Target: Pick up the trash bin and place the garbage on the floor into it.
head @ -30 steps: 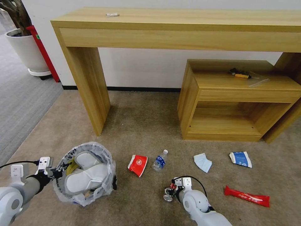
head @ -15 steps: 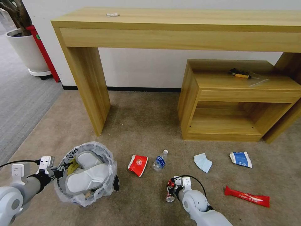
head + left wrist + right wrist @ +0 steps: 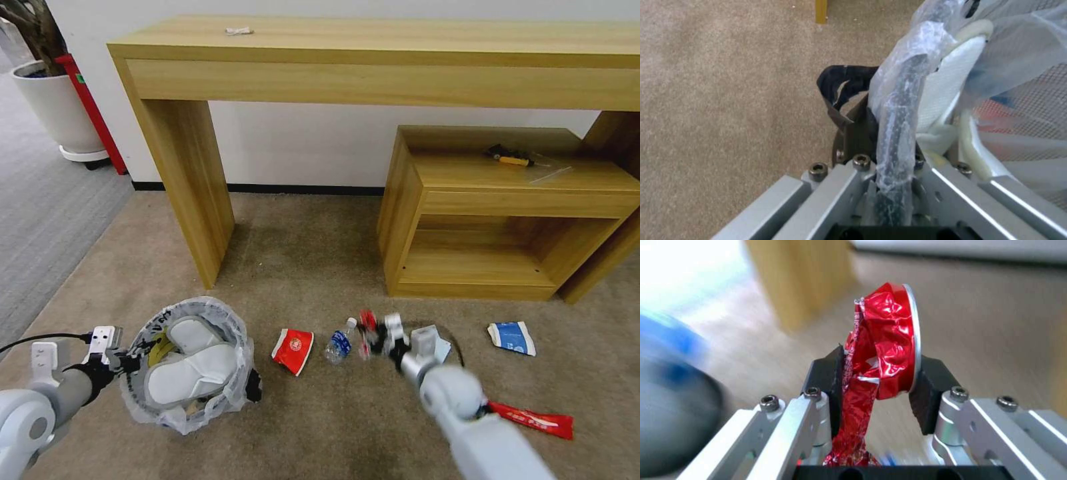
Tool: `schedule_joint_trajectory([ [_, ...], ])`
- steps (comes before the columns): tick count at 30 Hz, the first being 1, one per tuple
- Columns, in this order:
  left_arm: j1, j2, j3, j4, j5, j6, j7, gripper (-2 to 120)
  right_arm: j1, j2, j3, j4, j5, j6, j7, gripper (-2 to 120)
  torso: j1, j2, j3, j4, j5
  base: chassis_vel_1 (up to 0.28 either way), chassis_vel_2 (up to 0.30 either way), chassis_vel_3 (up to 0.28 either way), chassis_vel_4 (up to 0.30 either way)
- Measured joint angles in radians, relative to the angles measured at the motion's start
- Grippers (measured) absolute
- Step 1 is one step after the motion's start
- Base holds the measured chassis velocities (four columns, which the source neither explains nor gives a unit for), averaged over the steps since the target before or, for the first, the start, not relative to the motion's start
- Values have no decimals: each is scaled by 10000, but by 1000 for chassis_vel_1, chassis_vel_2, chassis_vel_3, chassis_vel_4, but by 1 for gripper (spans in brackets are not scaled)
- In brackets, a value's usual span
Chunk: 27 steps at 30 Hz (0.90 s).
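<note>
In the head view our right arm covers part of the light-blue mask [image 3: 437,345] and one end of the red wrapper [image 3: 537,420]. The right wrist view's background is motion-blurred. The slippers [image 3: 190,363] hide the trash bin's [image 3: 190,363] lower contents.

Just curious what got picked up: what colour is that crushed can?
Shiny red with a silver rim; the right wrist view shows the can best, pinched in the right tool.
</note>
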Motion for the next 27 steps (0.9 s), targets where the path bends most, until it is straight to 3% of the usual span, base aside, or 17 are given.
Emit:
schedule_joint_trajectory([
  [3,-284,249,218,285,-117,0,-21,0,1152,-153,-704,142,577,-30,-657,29,0,0,1,-6,3,0,0,0,0],
  [6,-569,463,452,622,-159,0,-19,0,3070,357,-1901,21,1101,-249,-1410,29,0,0,1,-1,-1,0,0,0,0],
  [7,-569,463,452,622,-159,0,-19,0,3070,357,-1901,21,1101,-249,-1410,29,0,0,1,-1,-1,0,0,0,0],
  [11,-863,685,749,780,-284,0,-71,0,4719,1323,-3945,-241,2145,-671,-1458,29,1,0,0,7,-2,0,0,0,0],
  [17,-1040,747,944,793,-383,0,-203,0,5102,1573,-5281,-472,2074,-778,-1395,29,1,0,1,-6,-1,0,0,0,0],
  [19,-1025,771,959,687,-447,0,-295,0,5204,1600,-6143,-592,1407,-852,-1293,29,1,0,0,-4,0,0,0,0,0],
  [22,-967,772,939,631,-449,0,-318,0,5240,1638,-6466,-684,887,-963,-1125,30,0,0,1,-2,0,0,0,0,0],
  [27,-911,762,911,474,-456,0,-382,0,5221,1697,-6645,-767,612,-1012,-517,47,0,0,0,-2,2,0,0,0,0],
])
